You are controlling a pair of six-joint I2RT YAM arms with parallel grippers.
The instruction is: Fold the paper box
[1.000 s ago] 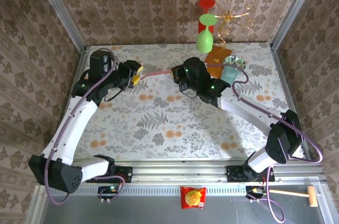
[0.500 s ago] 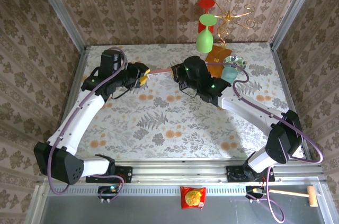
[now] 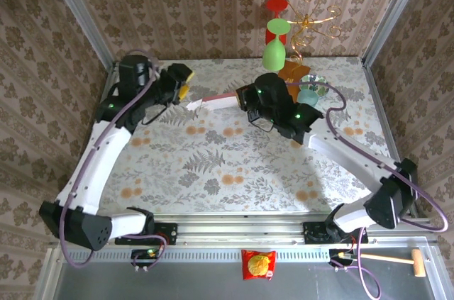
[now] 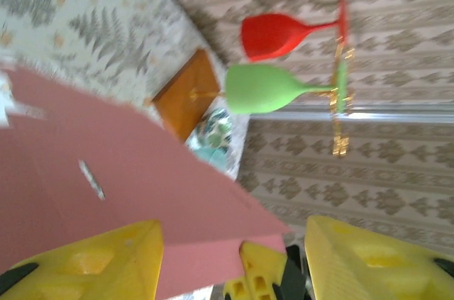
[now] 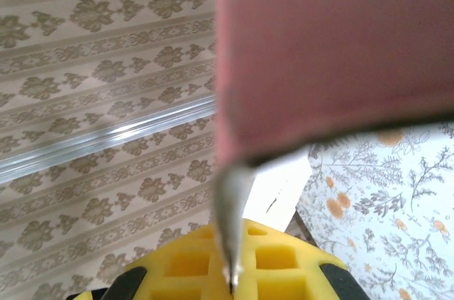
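Right end effector (image 5: 230,271): pressed together on the thin edge of the paper box (image 5: 333,52), which runs down between its yellow pads (image 5: 284,264).
Right end effector, place (image 3: 241,98): near and to the left of the green glass (image 3: 274,52), on the side toward the arm bases.
Left end effector (image 4: 233,225): spread, with its two yellow fingers (image 4: 92,264) well apart. The gap is empty, and neither finger closes on the pink sheet.
Left end effector, place (image 3: 183,81): well to the left of the green glass, just apart from the free end of the box.
Paper box (image 3: 216,101): a slim pink strip with a whitish end. It is held off the surface (image 3: 213,165) and tilted, and stretches leftward from a spot near and left of the green glass. The right-hand end is in the grip; the left end is free.
Paper box, left wrist view (image 4: 106,172): a broad pink face with a small slit, below and left of the green glass (image 4: 266,89).
Red glass (image 3: 276,6): just beyond the green glass, on the same gold stand (image 3: 316,20).
Orange-brown packet (image 3: 292,74): flat on the surface, just in front of the green glass.
Surface: floral pattern, spreading out from under the green glass toward the arm bases.
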